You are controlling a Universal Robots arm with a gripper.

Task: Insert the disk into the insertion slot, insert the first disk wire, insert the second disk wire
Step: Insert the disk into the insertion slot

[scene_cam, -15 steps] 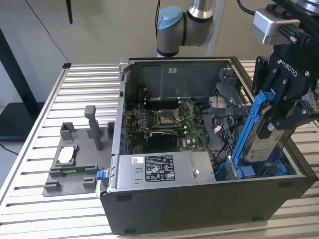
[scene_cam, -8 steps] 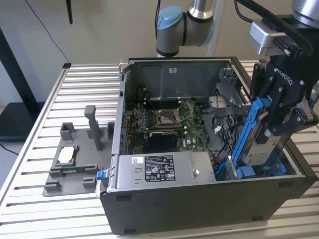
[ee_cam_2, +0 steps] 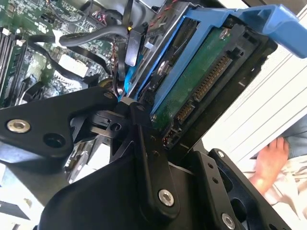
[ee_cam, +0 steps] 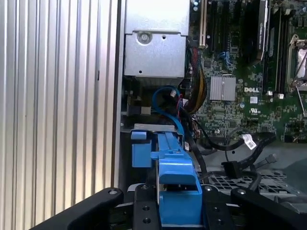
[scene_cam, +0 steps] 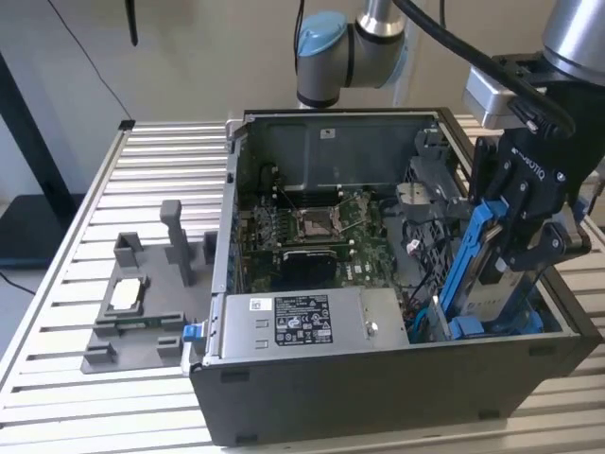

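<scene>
- disk (scene_cam: 477, 265) is seen in the exterior view standing steeply tilted, almost on end, at the corner of the open computer case (scene_cam: 378, 397) toward the exterior view's right.
- disk is pinched by the black gripper (scene_cam: 515, 257); the fingers are pressed against its two sides, as seen edge-on in the first wrist view.
- look of the disk: flat rectangular body clipped in a bright blue plastic frame, with a silver-grey face showing between the blue rails in the exterior view.
- in the second wrist view its underside is shown: green circuit board, a black connector row at one end, and a wide blue end tab (ee_cam_2: 268, 19) flaring out past it.
- lower end of the disk is down inside the case; the grey metal edge of the insertion slot (ee_cam: 151, 127) lies just beyond it. how far the disk is seated cannot be told.
- a looped blue cable (ee_cam: 168, 103) and black wires lie near the slot, between it and the silver power-supply box (ee_cam: 156, 48).
- green motherboard (scene_cam: 321, 232) is well apart from the disk.
- case rests on a slatted metal table (scene_cam: 95, 189).
- a person's hand (ee_cam_2: 271, 160) is visible outside the case.
</scene>
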